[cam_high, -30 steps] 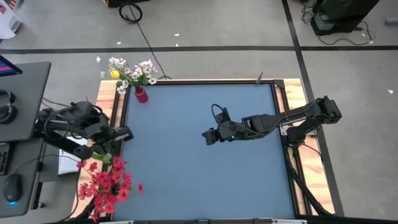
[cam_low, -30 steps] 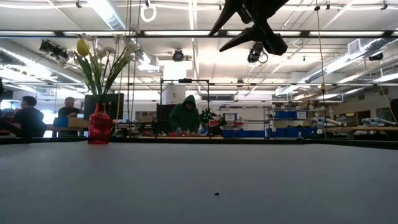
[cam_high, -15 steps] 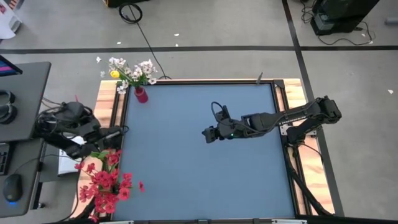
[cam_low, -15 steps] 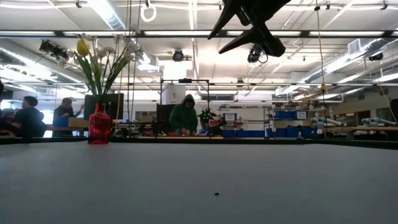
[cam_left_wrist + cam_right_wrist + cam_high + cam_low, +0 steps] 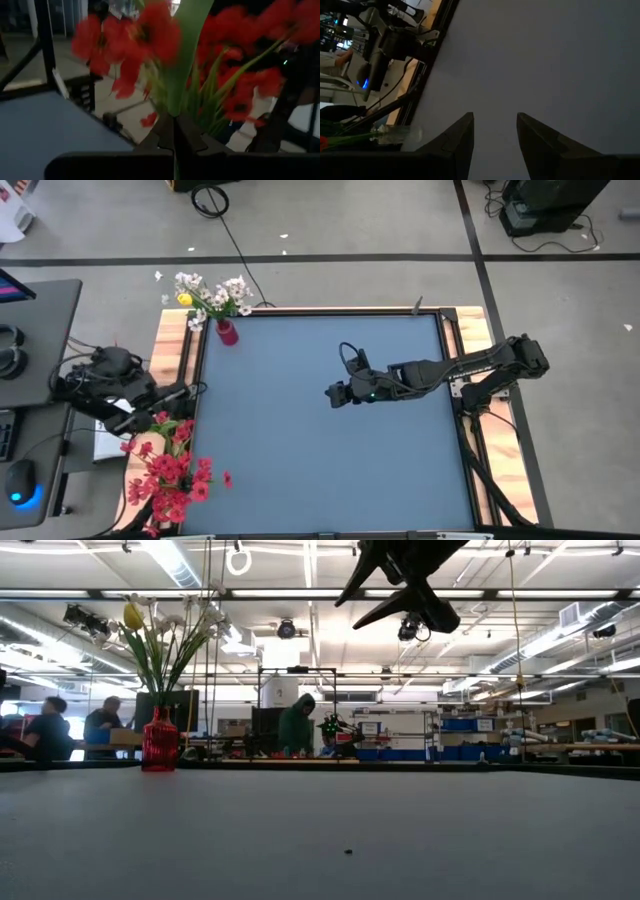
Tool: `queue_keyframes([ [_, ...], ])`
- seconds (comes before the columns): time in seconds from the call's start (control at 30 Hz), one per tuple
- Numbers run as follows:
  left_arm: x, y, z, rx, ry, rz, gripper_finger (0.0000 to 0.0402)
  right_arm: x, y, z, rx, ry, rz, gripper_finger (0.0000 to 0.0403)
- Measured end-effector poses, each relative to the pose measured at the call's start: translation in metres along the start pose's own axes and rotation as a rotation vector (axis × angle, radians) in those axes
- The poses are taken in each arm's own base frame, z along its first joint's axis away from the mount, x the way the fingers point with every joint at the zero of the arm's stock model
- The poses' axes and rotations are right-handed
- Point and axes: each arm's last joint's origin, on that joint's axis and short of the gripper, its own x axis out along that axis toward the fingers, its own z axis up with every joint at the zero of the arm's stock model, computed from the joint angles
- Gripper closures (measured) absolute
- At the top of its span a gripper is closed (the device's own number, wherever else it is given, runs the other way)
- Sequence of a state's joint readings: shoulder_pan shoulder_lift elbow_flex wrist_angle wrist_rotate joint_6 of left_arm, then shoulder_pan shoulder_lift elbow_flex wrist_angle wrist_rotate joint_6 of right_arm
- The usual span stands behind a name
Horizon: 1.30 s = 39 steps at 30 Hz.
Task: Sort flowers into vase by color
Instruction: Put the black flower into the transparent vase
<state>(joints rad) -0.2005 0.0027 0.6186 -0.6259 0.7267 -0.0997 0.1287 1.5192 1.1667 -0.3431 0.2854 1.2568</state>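
We see the left hand just off the left edge of the blue surface, pinching a green stem among the red flowers. Those red flowers sit past that same edge. The red vase stands at the surface's far left corner with white flowers and a yellow one. The right hand hangs over the middle of the surface, fingers spread.

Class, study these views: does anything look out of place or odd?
Yes. The red flowers stand bunched past the table's left edge, in a clear vase, and one yellow bloom sits among white flowers in the red vase.
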Motion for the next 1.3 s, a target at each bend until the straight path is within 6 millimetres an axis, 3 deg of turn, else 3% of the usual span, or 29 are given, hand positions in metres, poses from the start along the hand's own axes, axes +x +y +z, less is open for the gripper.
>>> queue_keyframes([
  [0.2, 0.004, 0.005, -0.008, 0.023, 0.027, 0.003, 0.0401, 0.0, -0.001, -0.001, 0.023, 0.012, -0.009, 0.0245],
  [0.43, 0.007, 0.005, 0.007, 0.052, -0.133, -0.025, 0.0401, -0.001, 0.0, -0.005, 0.038, 0.027, -0.006, 0.0245],
  [0.67, 0.015, 0.014, 0.0, -0.043, -0.163, 0.007, 0.0401, -0.002, 0.001, -0.008, 0.034, 0.032, -0.004, 0.0245],
  [1.0, 0.021, 0.027, -0.007, -0.111, -0.245, 0.204, 0.0401, -0.006, -0.003, -0.019, -0.01, 0.053, -0.062, 0.0245],
  [1.17, 0.018, 0.03, 0.0, -0.083, -0.331, 0.367, 0.0401, -0.006, -0.003, -0.02, -0.022, 0.046, -0.07, 0.0245],
  [1.3, 0.015, 0.034, 0.01, -0.079, -0.377, 0.533, 0.0401, -0.006, 0.006, -0.016, -0.06, -0.004, 0.022, 0.0245],
])
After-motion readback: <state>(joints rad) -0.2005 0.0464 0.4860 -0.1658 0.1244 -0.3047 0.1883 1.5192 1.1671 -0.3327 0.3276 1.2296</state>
